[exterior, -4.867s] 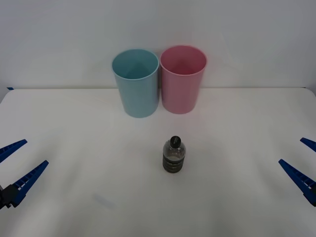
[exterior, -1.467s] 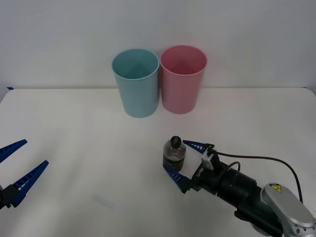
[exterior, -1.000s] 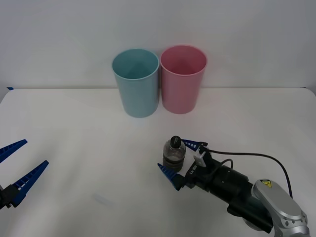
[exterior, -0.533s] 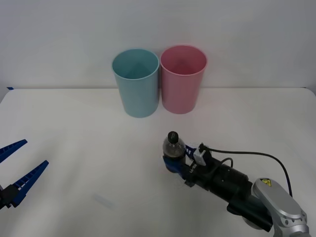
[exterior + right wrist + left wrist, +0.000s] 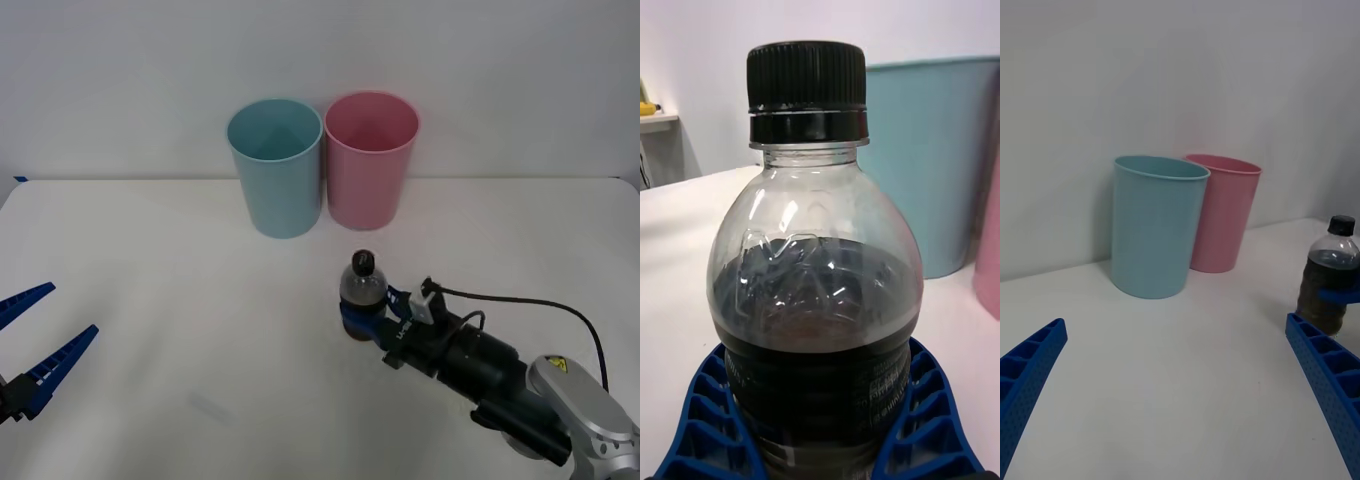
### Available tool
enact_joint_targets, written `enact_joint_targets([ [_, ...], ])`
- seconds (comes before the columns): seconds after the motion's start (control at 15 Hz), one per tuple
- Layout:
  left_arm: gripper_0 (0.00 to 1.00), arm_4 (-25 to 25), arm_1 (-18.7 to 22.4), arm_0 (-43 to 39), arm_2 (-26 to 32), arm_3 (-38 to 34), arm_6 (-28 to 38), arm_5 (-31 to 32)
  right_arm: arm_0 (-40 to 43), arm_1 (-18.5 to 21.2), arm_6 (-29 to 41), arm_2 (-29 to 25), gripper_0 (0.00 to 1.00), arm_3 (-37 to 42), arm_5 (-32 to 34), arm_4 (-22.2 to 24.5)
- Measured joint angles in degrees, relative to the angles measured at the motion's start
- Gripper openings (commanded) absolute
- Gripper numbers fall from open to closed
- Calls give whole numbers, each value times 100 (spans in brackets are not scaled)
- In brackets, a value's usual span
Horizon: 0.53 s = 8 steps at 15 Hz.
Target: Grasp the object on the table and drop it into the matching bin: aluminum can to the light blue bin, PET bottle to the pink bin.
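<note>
A: Left to right, then. What do you see at the near left?

B: The left gripper point(image 5: 35, 350) is parked there, its ribbed blue fingers spread wide and holding nothing. It has not shifted over the last few seconds.

A: And beyond it?

B: At the far side stand the light blue bin point(image 5: 275, 166) and, touching it on the right, the pink bin point(image 5: 369, 158). Both are smooth, round, slightly tapered plastic cups, open-topped.

A: Now the change.

B: A second ago the right gripper point(image 5: 368, 315) had its fingers apart on either side of the PET bottle point(image 5: 361, 297). Now they are closed around its lower body, and the bottle sits a little farther and to the right of where it stood, upright, in the middle of the white table point(image 5: 160, 260), in front of the pink bin.

A: So it is grasped?

B: I judge so; the lift seems to have begun, though I cannot tell whether the base is off the table. The carry to the pink bin is still to come.

A: The bottle itself?

B: Clear, thin plastic with a rounded shoulder, a ridged black cap point(image 5: 806, 72), dark liquid and a dark label. The wrist view shows the blue fingers point(image 5: 932, 420) cupping the label.
</note>
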<state>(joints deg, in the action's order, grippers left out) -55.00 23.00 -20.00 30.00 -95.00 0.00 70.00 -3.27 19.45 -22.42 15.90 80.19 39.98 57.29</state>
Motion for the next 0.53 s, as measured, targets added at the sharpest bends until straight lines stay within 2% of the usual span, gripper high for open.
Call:
enact_joint_targets([
  [0.53, 100, 0, 0, 0, 0, 0, 0, 0, 453, 594, 1539, -147, 0, 1717, -306, -165],
])
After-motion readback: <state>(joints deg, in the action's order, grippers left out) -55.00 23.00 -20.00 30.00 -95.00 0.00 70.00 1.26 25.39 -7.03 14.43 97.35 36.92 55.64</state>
